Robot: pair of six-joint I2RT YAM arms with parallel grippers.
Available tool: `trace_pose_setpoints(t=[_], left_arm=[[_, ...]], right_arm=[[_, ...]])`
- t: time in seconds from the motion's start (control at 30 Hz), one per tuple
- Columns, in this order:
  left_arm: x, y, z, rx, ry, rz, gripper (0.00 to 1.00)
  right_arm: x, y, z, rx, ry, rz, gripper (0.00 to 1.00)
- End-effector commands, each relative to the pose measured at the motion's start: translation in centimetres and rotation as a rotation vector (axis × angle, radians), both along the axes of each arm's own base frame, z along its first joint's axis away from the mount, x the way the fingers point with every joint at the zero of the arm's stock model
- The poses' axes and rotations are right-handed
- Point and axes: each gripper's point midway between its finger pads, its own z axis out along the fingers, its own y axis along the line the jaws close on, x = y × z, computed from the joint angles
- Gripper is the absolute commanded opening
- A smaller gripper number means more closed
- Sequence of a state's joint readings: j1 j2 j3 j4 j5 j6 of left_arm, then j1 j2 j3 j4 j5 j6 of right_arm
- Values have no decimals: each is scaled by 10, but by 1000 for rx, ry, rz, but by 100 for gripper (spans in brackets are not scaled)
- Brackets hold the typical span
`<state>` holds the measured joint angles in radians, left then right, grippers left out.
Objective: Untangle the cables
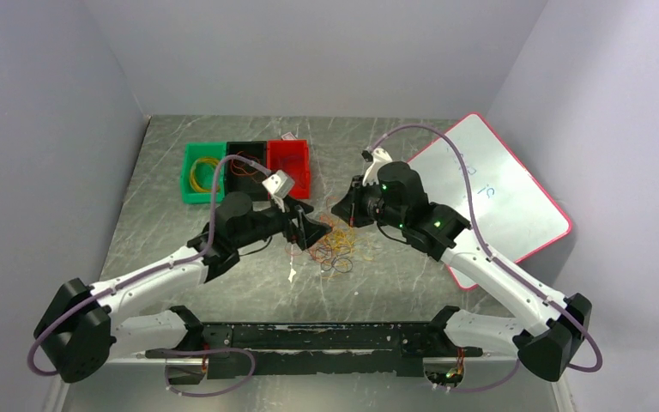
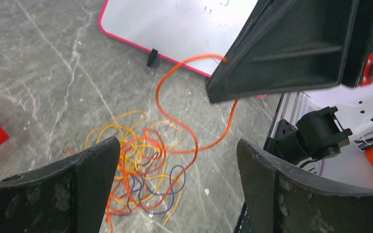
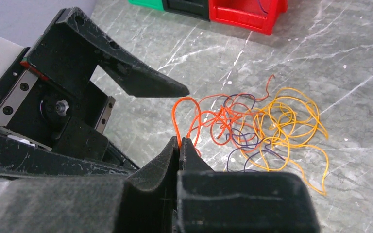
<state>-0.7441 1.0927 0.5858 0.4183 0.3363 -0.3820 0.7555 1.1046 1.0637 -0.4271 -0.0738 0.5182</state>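
The cables [image 1: 340,250] lie in a loose tangle of orange, yellow and dark purple loops on the grey table between the two arms. In the right wrist view my right gripper [image 3: 180,141] is shut on one orange cable [image 3: 176,114], whose loop leads back into the cables [image 3: 257,126]. The left wrist view shows that orange cable [image 2: 194,136] rising from the cables [image 2: 136,170] to the right gripper's finger [image 2: 291,48]. My left gripper [image 2: 177,170] hangs open high above the pile's edge with nothing between its fingers. From above, the left gripper [image 1: 311,225] and right gripper [image 1: 350,211] nearly meet.
A green bin [image 1: 187,176], a black bin [image 1: 244,148] and a red bin [image 1: 302,167] stand in a row at the back left; the green one holds yellow loops. A pink-edged whiteboard [image 1: 489,193] lies at the right, under the right arm.
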Motion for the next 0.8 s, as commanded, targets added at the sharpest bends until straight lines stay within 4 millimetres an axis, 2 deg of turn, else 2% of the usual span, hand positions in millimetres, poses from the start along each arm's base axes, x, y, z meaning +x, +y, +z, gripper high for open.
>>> trace_pose_setpoints(t=[0.0,0.17,0.27,0.6,0.77], left_arm=[[15,-20,35,-15,-150,11,93],[24,-34,32,14,-170,-5,93],[25,-41,23,24,-158,-22,92],[12,-55,-24,57,-62,-86,64],[8,-52,-49,67,5,-77,53]], right_arm=[[-4,4,16,46,1,24,0],[-5,9,27,79,-5,41,0],[-6,10,33,89,-11,49,0],[-9,8,66,154,-64,45,0],[-8,-2,88,187,-127,1,0]])
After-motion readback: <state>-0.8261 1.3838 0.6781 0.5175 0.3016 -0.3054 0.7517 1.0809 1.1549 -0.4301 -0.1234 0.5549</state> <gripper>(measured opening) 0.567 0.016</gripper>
